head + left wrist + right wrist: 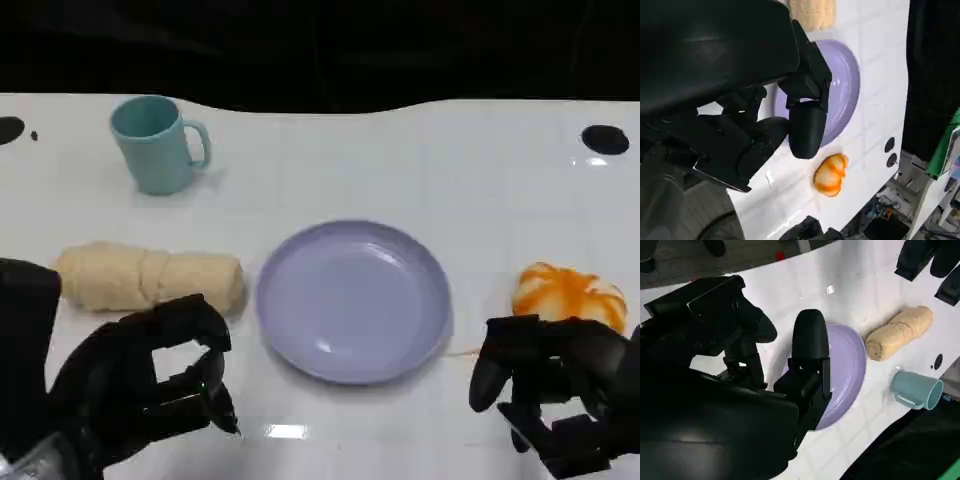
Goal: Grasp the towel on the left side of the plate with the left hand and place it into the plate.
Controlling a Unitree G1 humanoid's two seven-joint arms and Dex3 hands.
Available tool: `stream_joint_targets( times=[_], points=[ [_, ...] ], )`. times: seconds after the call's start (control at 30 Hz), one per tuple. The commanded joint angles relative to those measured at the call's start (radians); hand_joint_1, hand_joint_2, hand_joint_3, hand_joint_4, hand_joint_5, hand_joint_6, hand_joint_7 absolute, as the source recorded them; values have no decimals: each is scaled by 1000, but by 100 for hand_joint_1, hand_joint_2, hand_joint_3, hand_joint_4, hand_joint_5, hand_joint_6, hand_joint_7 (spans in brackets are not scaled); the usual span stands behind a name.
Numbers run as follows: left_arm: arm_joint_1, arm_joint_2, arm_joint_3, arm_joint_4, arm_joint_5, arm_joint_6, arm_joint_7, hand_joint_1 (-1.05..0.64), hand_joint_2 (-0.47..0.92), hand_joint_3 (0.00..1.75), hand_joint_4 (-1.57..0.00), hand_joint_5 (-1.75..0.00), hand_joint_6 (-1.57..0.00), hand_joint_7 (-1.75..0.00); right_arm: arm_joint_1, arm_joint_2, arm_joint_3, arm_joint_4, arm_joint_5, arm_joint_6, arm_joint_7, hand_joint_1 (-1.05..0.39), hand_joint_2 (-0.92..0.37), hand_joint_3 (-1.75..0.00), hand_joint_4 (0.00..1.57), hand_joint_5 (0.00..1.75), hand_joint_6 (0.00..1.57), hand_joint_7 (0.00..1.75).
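A rolled beige towel (150, 277) lies on the white table just left of the lavender plate (352, 300), which holds nothing. My left hand (150, 385) hovers near the table's front edge, in front of the towel and apart from it, fingers closed and holding nothing. My right hand (555, 385) is at the front right, fingers closed, holding nothing. The left wrist view shows the plate (846, 90) and one end of the towel (812, 12) past my left hand (775, 120). The right wrist view shows the plate (847, 370), the towel (900, 332) and my right hand (790, 370).
A teal mug (155, 143) stands at the back left, behind the towel. An orange-and-white soft object (568, 295) lies right of the plate, close to my right hand. Black round holes (605, 139) mark the table's far corners.
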State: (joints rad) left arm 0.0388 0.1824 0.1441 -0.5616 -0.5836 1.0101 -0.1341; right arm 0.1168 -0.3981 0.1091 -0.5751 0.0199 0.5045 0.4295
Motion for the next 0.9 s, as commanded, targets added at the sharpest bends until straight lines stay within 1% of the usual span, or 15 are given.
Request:
stream_joint_targets(
  times=[0.03, 0.47, 0.67, 0.77, 0.8, 0.83, 0.87, 0.9],
  points=[
    [-16, 8, 11, 0, 2, 5, 11, -7, 61, 125, -79, -175, -66, -175, -8, -10, -3, -2, -1, 4, -4, 5, -57, -109, 70, 167, 70, 142],
    [-18, 13, 11, 1, 6, 5, 9, -8, 60, 125, -79, -175, -65, -175, -8, -13, 0, -4, -7, 2, -3, 5, -57, -109, 69, 166, 69, 142],
    [-17, 12, 12, 3, 8, -1, 9, -8, 60, 124, -78, -175, -65, -175, -8, -7, 0, -5, -3, 7, -4, 5, -57, -110, 70, 168, 70, 142],
    [-13, 5, 25, 7, 3, -13, 6, -8, 64, 118, -77, -175, -62, -173, -8, -4, 2, -2, -3, 2, -5, 5, -57, -110, 70, 168, 70, 143],
    [-7, 8, 23, 9, 9, -38, -5, -8, 65, 117, -75, -175, -62, -170, -8, -3, 4, 0, -4, 0, -5, 6, -56, -110, 70, 168, 70, 143],
    [-2, 11, 20, 9, 19, -62, -10, -8, 66, 114, -73, -175, -64, -162, -8, -2, 5, 1, -4, -2, -6, 5, -56, -110, 70, 168, 70, 143],
    [3, 16, 12, 5, 36, -85, -8, -7, 66, 112, -71, -173, -65, -153, -8, -1, 6, 2, -5, -4, -7, 5, -56, -110, 70, 168, 70, 143],
    [8, 22, 0, 2, 61, -113, -3, -7, 65, 111, -69, -168, -66, -141, -8, 0, 6, 3, -4, -7, -7, 5, -56, -110, 70, 168, 70, 143]
  ],
)
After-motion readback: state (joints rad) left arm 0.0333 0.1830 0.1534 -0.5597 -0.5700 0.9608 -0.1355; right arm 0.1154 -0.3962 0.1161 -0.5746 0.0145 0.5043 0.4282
